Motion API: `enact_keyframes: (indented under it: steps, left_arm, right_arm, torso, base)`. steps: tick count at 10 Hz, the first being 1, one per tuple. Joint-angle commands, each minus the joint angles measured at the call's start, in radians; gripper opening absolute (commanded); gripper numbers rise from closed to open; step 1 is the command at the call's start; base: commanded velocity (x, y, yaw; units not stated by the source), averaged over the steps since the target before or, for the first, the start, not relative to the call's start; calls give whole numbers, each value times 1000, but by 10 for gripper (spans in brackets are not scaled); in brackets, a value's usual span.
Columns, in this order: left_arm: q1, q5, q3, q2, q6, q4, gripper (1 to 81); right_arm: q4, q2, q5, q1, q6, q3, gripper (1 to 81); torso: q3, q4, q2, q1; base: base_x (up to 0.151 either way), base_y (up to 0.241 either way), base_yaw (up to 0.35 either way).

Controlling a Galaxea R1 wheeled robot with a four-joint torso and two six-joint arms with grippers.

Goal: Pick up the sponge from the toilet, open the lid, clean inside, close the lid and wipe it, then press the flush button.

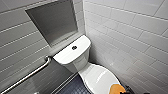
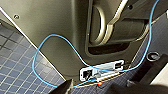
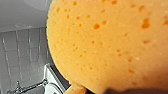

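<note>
Head view, left to right: chrome grab bar (image 1: 30,74) slanting down the grey tiled wall; recessed wall niche (image 1: 53,21) above it; white toilet (image 1: 75,62) in the corner, with the flush button (image 1: 74,47) in the middle of the tank top; closed lid (image 1: 100,77), glossy, reaching toward the lower edge; orange sponge (image 1: 117,88) at the front end of that lid, touching it or just above, hard to say which; right gripper (image 1: 128,91) as a dark shape just beside the sponge on its right. Open or clamped on the sponge: cannot tell.

Left wrist view: dark tiled floor (image 2: 15,62), then the robot's own body with a looping blue cable (image 2: 40,50). Left gripper's state: cannot tell either.

Right wrist view: grab bar and toilet small and far off, then the sponge (image 3: 107,42) very close, pitted with open pores.

Handling, as a judgement: probably very light, soft and springy, yielding under a squeeze rather than slipping. Rough pored surface likely good for grip; nothing fragile about it. Best held across the narrow width near the middle, firmly enough to resist dragging on slick ceramic, yet with a broad face free for wiping. Heavier and drippy if soaked. Glossy lid likely slippery, so worth pressing gently.
</note>
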Motion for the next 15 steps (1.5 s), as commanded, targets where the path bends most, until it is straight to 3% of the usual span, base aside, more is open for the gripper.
enact_keyframes:
  steps: [1,3,6,8,11,14,15]
  left_arm:
    - [21,90,10,-15,7,6,811]
    - [19,90,10,-16,7,6,811]
    - [19,90,10,-15,7,5,811]
    - [19,90,10,-19,5,3,811]
    - [21,92,10,-36,5,-6,811]
    - [27,92,10,-35,5,-6,811]
    - [27,92,10,-33,5,-6,811]
  right_arm:
    - [-29,289,-315,244,8,-172,10]
    - [-38,401,-348,307,8,-280,10]
    - [-54,595,-322,345,9,-458,10]
    - [-121,718,-154,309,8,-642,10]
    - [-115,828,-70,238,14,-827,10]
    - [-113,892,96,112,20,-1049,10]
    - [-118,885,103,79,21,-1062,10]
  torso:
    - [0,0,0,0]
    - [0,0,0,0]
    - [0,0,0,0]
    - [0,0,0,0]
    - [0,0,0,0]
    - [0,0,0,0]
    - [0,0,0,0]
  base:
    - [0,0,0]
    - [0,0,0]
    - [0,0,0]
    - [0,0,0]
    - [0,0,0]
    - [0,0,0]
    - [0,0,0]
